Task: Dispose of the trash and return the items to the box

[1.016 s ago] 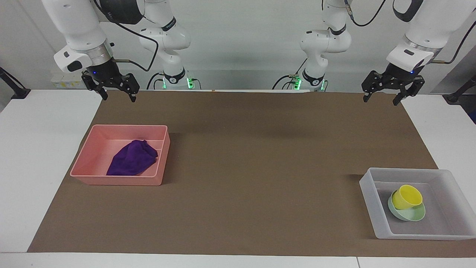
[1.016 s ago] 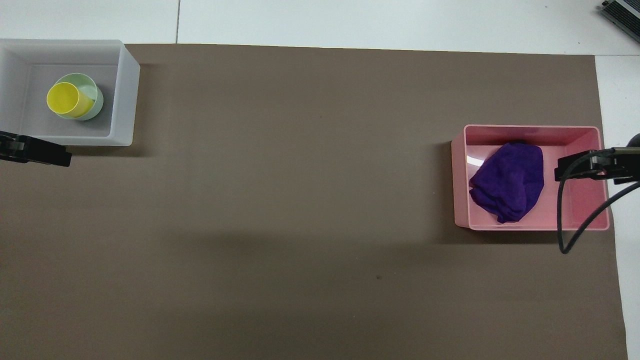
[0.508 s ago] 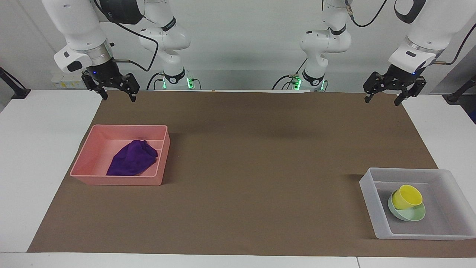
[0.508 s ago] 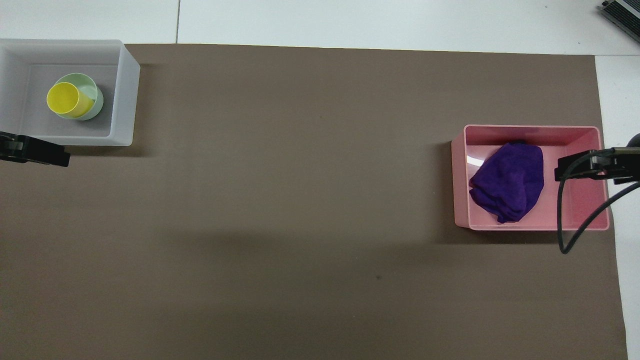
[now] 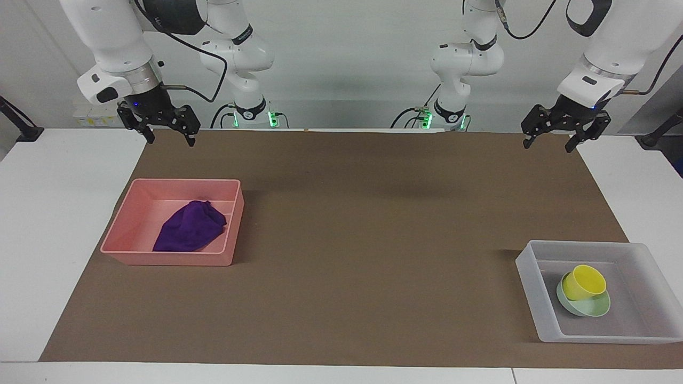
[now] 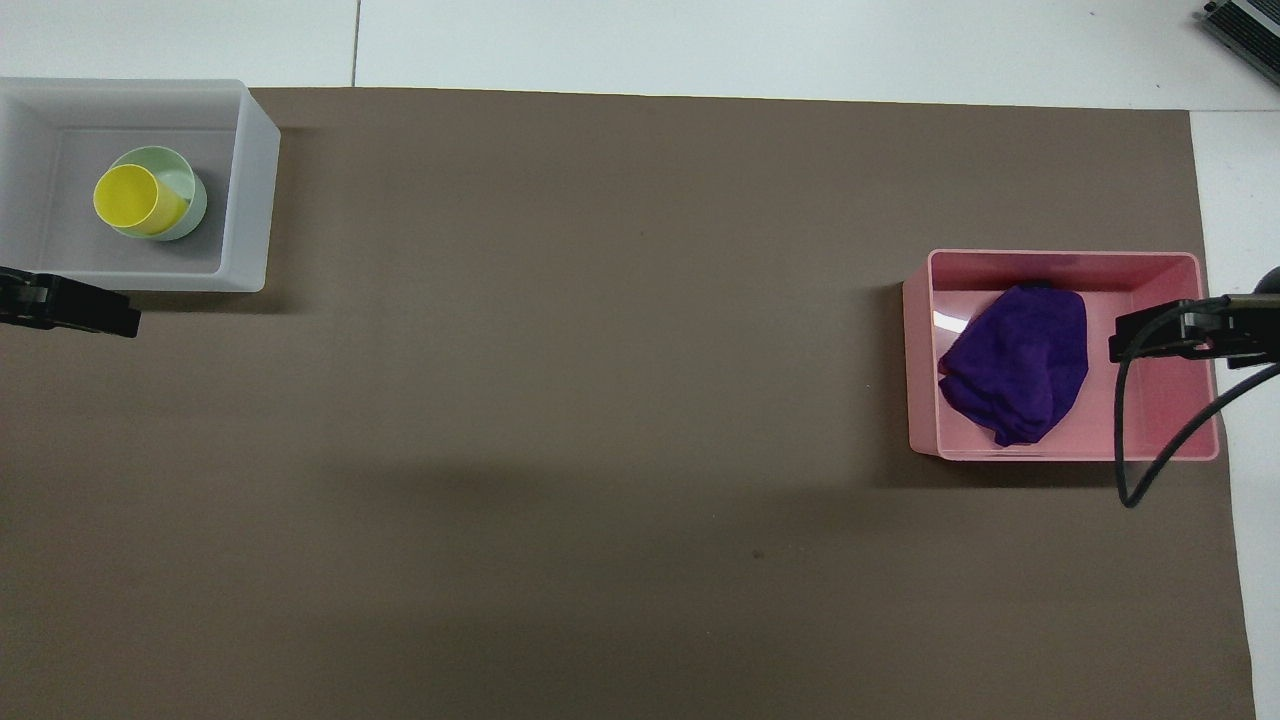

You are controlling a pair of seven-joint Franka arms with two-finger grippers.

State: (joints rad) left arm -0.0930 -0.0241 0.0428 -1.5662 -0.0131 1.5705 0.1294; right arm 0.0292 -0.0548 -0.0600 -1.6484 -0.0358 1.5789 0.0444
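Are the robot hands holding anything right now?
No. The left gripper and the right gripper are both open, empty, raised over the table's robot end.

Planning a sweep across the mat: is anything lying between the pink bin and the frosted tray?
Nothing: only bare brown mat lies between the pink bin and the frosted tray, as both the overhead and facing views show.

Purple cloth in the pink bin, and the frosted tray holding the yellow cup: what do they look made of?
Purple cloth: soft fuzzy fabric, matte; it lies crumpled in folds in the pink rectangular bin, probably smooth plastic. Frosted white tray: likely translucent plastic, the mat showing dimly through its walls. Yellow cup: seemingly smooth plastic, standing in a mint-green bowl.
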